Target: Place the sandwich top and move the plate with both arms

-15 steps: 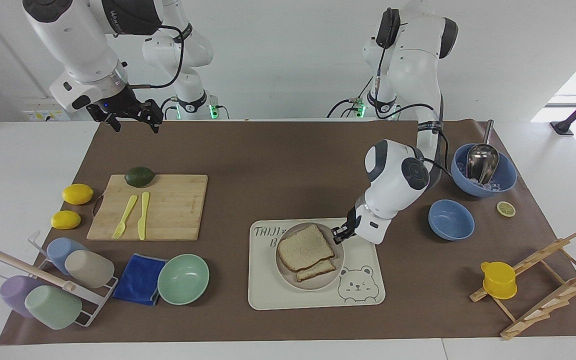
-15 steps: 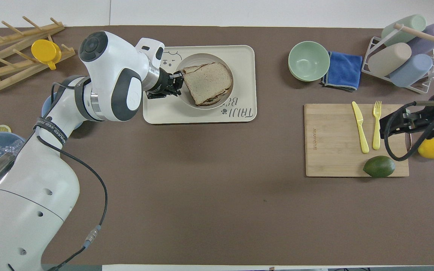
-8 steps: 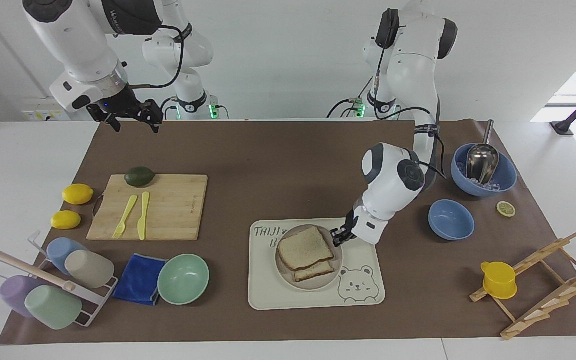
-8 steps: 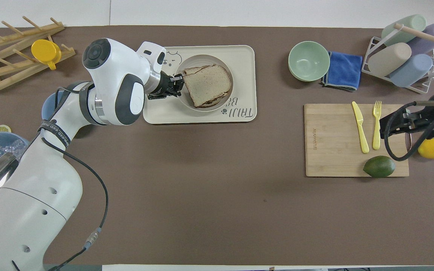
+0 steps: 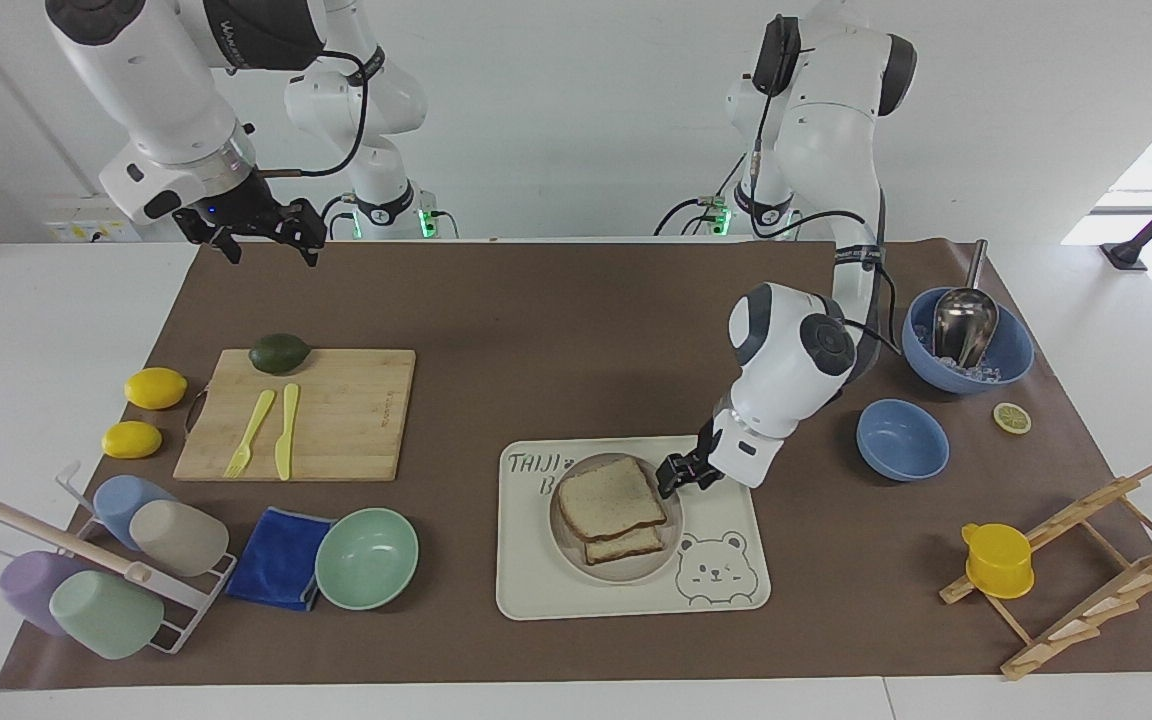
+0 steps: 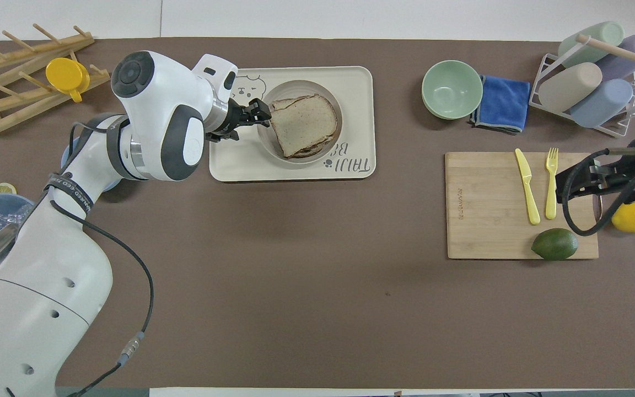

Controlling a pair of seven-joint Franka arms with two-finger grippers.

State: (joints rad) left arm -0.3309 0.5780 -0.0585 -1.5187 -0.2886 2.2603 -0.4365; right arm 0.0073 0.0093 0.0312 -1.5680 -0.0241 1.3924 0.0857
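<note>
At ten o'clock of the counter in the facing view, the white jointed right arm [image 5: 166, 110] waits in the air over the brown mat's edge. The right jaws are spread wide and hold nothing.

Toward centre, the sandwich top [image 5: 611, 498], a pale speckled bread slice with a brown crust, lies skewed on a second bread slice [image 5: 636, 545]. Both rest on the small round beige-grey plate [image 5: 664, 560], which sits in the cream bear-printed rectangular tray [image 5: 536, 590].

At the plate's two o'clock, the white left arm [image 5: 796, 360] holds the left jaws parted and empty just beside the top slice's corner.

The release looks finished. I'd draw the left jaws straight back toward two o'clock, not sideways, so the top slice isn't dragged. Each arm should then pinch the low rim clear of the bread.

The tray's lip may catch the plate, so lift first. The mint-green round bowl [image 5: 366, 557] at nine o'clock and the small blue bowl [image 5: 901, 438] at two o'clock crowd the approaches.
</note>
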